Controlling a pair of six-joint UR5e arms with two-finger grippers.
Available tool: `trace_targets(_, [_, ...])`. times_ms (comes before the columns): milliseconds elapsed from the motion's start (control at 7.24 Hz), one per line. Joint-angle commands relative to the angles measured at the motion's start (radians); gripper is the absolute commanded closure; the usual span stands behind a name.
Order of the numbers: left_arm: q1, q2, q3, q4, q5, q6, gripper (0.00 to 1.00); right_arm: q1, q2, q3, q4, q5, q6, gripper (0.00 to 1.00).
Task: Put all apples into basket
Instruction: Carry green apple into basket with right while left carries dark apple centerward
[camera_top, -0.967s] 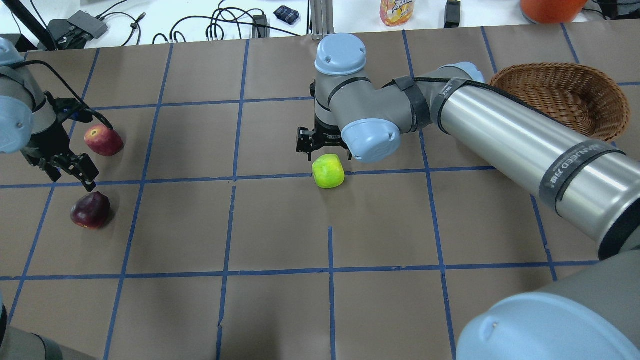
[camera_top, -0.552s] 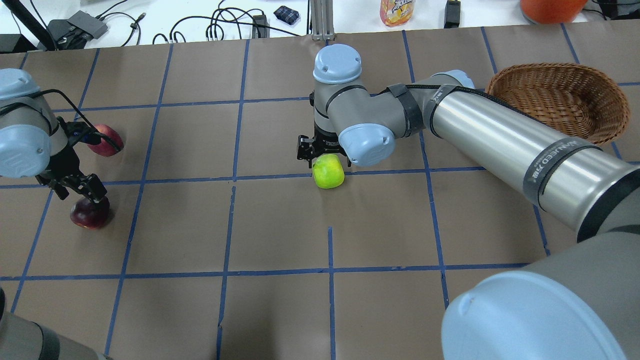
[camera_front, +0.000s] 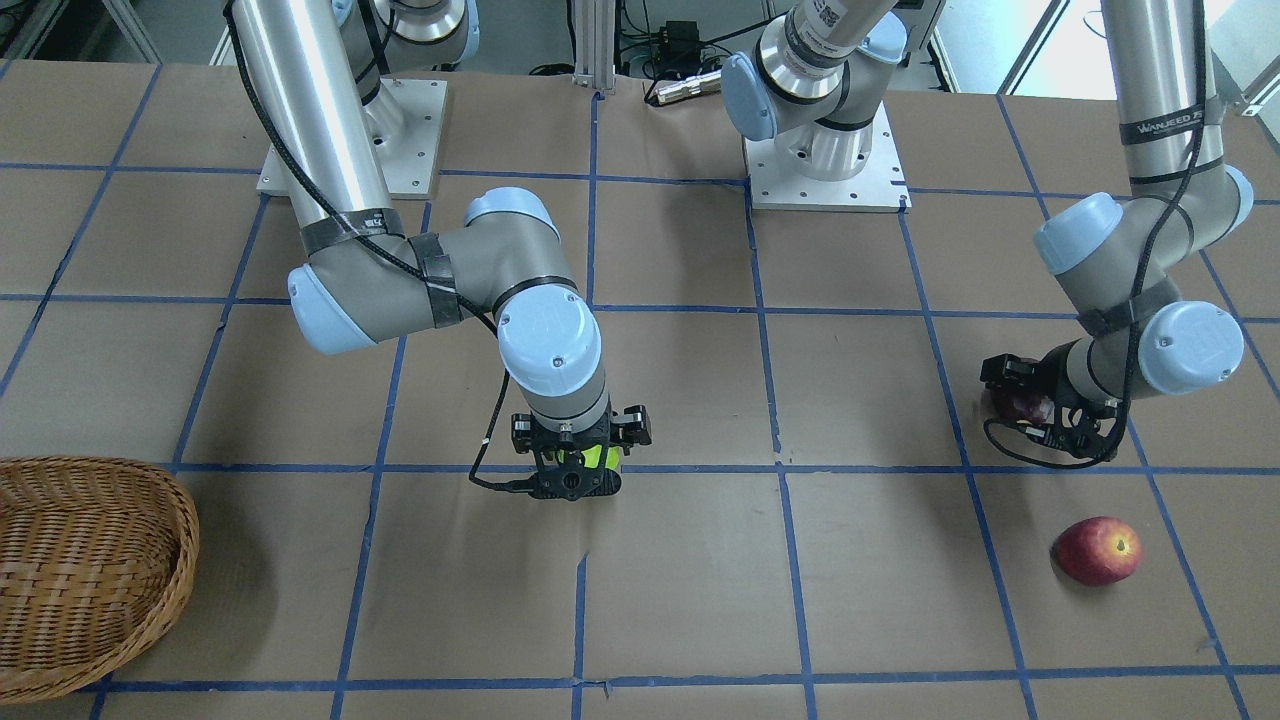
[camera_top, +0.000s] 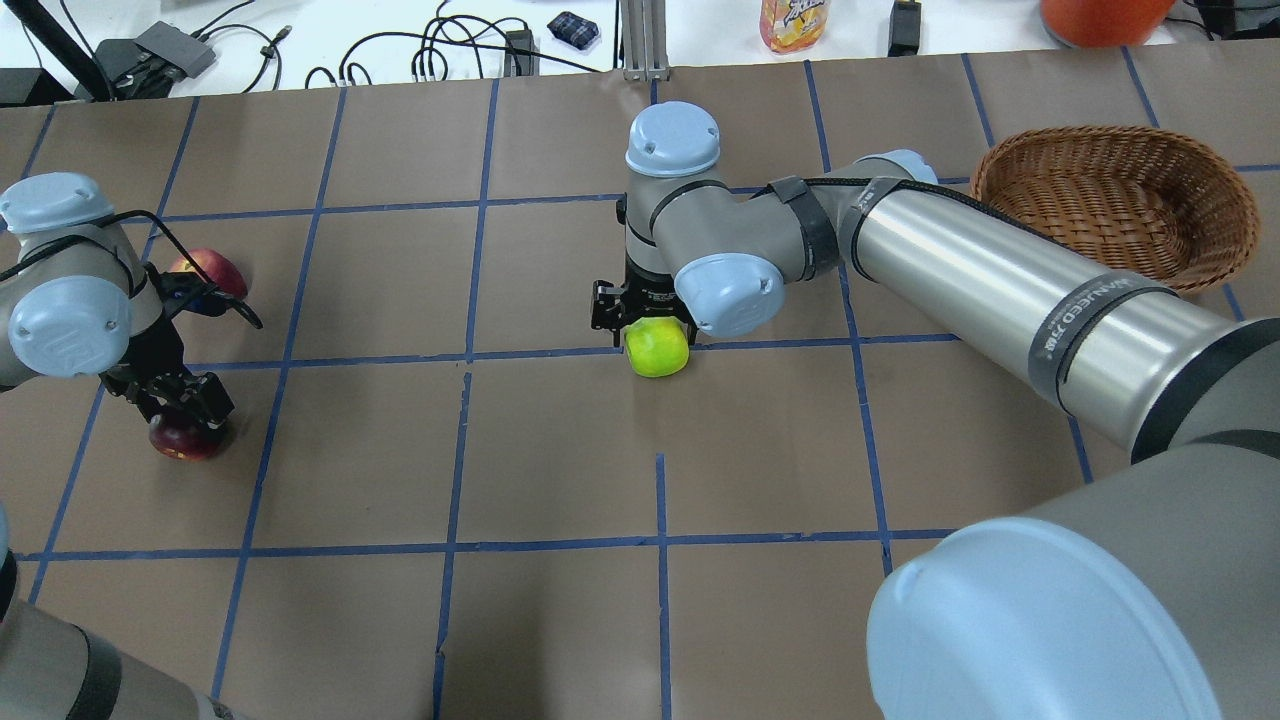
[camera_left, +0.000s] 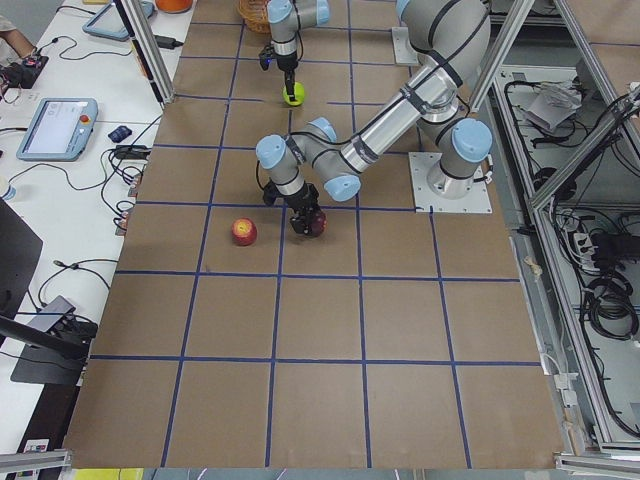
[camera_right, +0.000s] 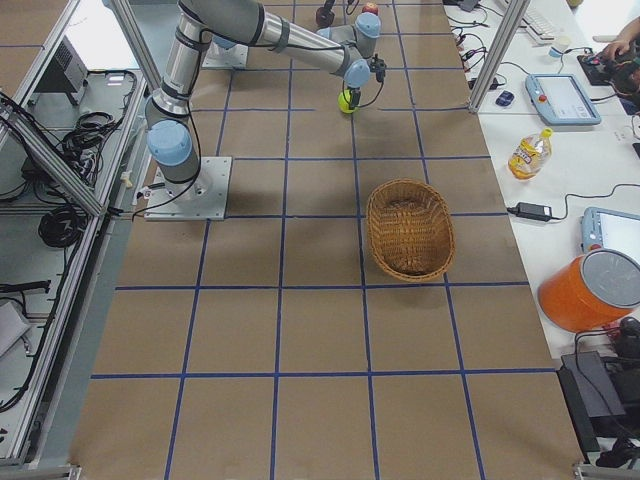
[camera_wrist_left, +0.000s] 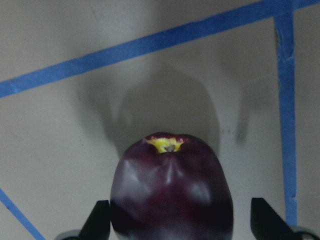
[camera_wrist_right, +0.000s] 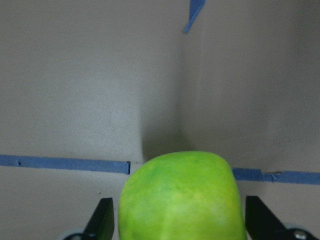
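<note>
The lime green apple (camera_top: 660, 352) lies at the table's middle. My right gripper (camera_top: 640, 312) stands over it, open, with a finger on each side of the green apple (camera_wrist_right: 182, 195) in the right wrist view. The dark maroon apple (camera_top: 185, 440) lies at the left. My left gripper (camera_top: 180, 395) is down over it, open, and its fingers straddle the dark apple (camera_wrist_left: 170, 195) with gaps. The red apple (camera_top: 205, 268) lies just beyond, partly behind the left wrist. The wicker basket (camera_top: 1000, 160) stands empty at the far right.
The brown table carries a blue tape grid. Beyond its far edge lie cables, a drink bottle (camera_top: 793, 22) and an orange container (camera_top: 1100, 20). The right forearm (camera_top: 1000, 290) stretches across the space between the green apple and the basket.
My left gripper has moved from between the red and dark apples down onto the dark apple. My right gripper has dropped closer over the green apple. The apples have not moved.
</note>
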Motion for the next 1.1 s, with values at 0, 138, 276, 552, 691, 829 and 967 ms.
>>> trace_targets(0, [-0.008, 0.021, 0.003, 0.022, -0.002, -0.008, 0.77, -0.004, -0.011, -0.005, 0.000, -0.007, -0.031, 1.00])
trace_targets(138, [-0.021, 0.035, 0.029, 0.009, -0.018, -0.032, 0.77, -0.016, -0.040, -0.007, 0.002, -0.007, -0.034, 1.00])
trace_targets(276, [-0.047, 0.054, 0.067, -0.063, -0.098, -0.099, 0.77, -0.046, -0.092, -0.007, 0.018, -0.016, -0.047, 1.00])
trace_targets(552, [-0.218, 0.098, 0.125, -0.192, -0.203, -0.359, 0.76, -0.218, -0.179, -0.004, 0.147, -0.047, -0.081, 1.00])
trace_targets(691, [-0.315, 0.107, 0.130, -0.189, -0.249, -0.500, 0.76, -0.310, -0.224, 0.007, 0.182, -0.047, -0.157, 1.00])
trace_targets(829, [-0.406, 0.088, 0.160, -0.179, -0.275, -0.693, 0.76, -0.396, -0.254, -0.004, 0.239, -0.060, -0.226, 1.00])
trace_targets(967, [-0.513, 0.063, 0.229, -0.180, -0.304, -0.860, 0.76, -0.494, -0.273, -0.004, 0.233, -0.114, -0.320, 1.00])
